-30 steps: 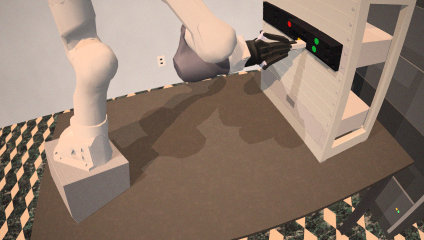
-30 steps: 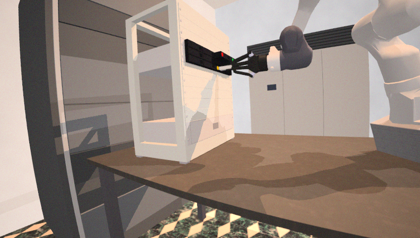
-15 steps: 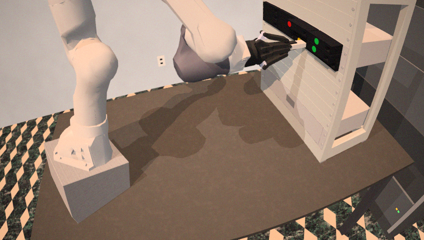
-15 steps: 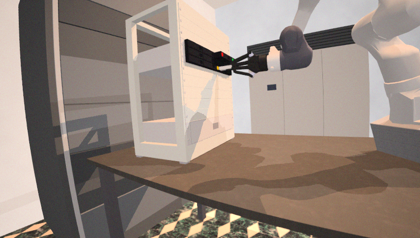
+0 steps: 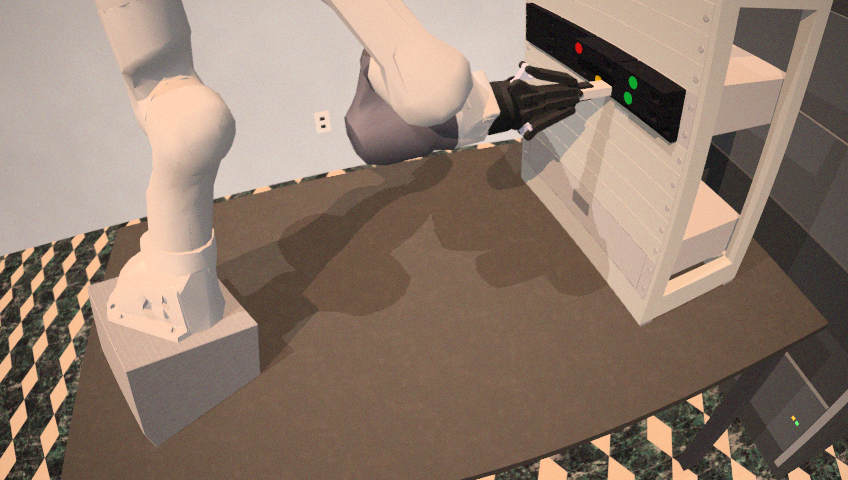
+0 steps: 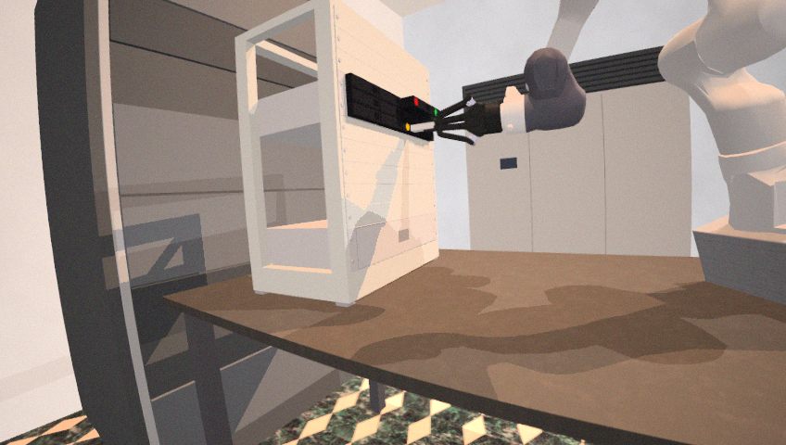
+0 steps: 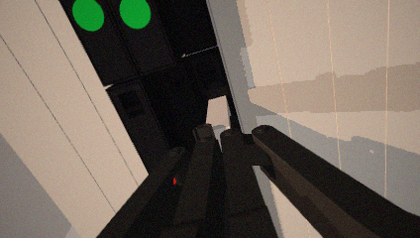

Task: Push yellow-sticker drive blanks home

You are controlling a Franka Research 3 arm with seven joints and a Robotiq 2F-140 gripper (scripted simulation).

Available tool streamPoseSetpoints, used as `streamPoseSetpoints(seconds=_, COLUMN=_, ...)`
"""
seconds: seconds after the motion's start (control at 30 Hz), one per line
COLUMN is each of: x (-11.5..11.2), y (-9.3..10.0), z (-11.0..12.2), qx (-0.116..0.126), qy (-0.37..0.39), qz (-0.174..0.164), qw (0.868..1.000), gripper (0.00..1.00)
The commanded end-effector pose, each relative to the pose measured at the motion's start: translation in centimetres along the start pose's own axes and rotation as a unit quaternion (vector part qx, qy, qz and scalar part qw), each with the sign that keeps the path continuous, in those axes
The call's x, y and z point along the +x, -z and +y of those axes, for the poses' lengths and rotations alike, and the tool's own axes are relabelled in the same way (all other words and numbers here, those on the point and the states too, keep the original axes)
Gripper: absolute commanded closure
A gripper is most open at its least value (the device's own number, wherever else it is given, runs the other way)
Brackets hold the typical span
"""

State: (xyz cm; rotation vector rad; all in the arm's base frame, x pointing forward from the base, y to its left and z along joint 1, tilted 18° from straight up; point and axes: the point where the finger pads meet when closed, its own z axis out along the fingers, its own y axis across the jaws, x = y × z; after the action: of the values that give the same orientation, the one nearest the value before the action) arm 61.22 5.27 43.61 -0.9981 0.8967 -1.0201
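The cream rack stands at the table's right, with the black storage chassis across its front near the top. A red sticker, two green stickers and a yellow sticker mark the blanks that stand out. My gripper is shut and empty, its pale fingertips against the front of the yellow-stickered blank, half hiding the sticker. In the wrist view the fingers point at the dark chassis face, with both green stickers at the top left.
The arm's base block stands at the table's front left. Grey cabinets stand behind the table. A dark shelving unit is beside the rack. A small dark box sits on the floor at the right.
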Motion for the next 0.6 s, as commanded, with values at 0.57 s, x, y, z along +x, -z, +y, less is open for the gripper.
streamPoseSetpoints(seconds=0.57, x=-0.2, y=7.8, z=0.2, qx=-0.003, qy=0.003, qz=0.020, qw=1.000, gripper=1.00)
